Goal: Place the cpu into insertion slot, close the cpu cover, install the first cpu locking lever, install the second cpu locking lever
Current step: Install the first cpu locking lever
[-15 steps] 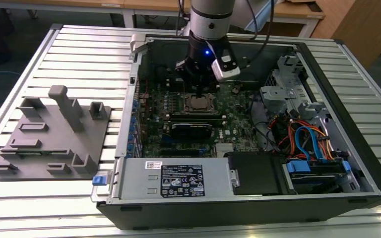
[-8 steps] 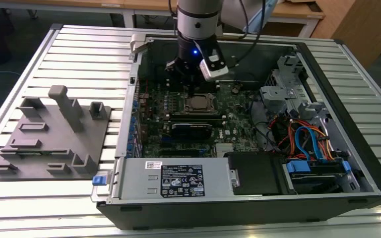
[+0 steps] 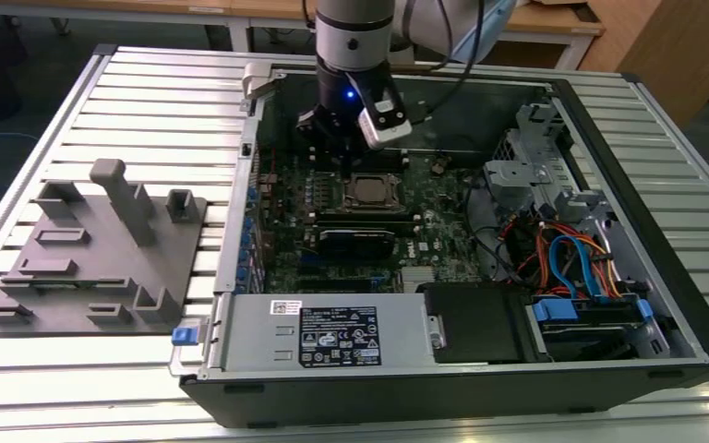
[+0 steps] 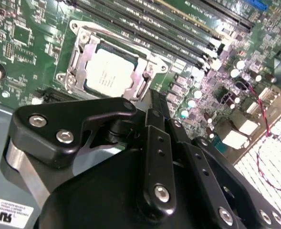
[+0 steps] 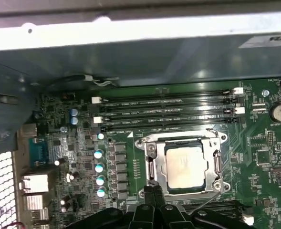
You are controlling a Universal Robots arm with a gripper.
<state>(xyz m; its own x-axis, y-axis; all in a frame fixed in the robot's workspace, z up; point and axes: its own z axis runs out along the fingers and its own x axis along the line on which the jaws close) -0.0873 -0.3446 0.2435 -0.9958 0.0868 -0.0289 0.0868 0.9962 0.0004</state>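
One black linkage gripper (image 5: 152, 191), pressed shut with nothing between its tips, hangs just beside the near edge of the insertion slot (image 5: 217, 139), a square silver-rimmed socket in the green circuit board (image 5: 257, 157). In the first wrist view the cpu (image 5: 185, 164), a flat square chip with a pale grey metal top, lies seated in that socket. The cpu cover (image 5: 152, 157), a thin silver frame plate, appears to lie flat around it. A thin silver wire lever (image 5: 206, 199) runs slanted along the socket's near side, close to the gripper. The step in hand looks like lever work. Doing it well means pressing on the wire alone, clear of chip and frame, and sweeping it sideways under its hook without scraping the board.
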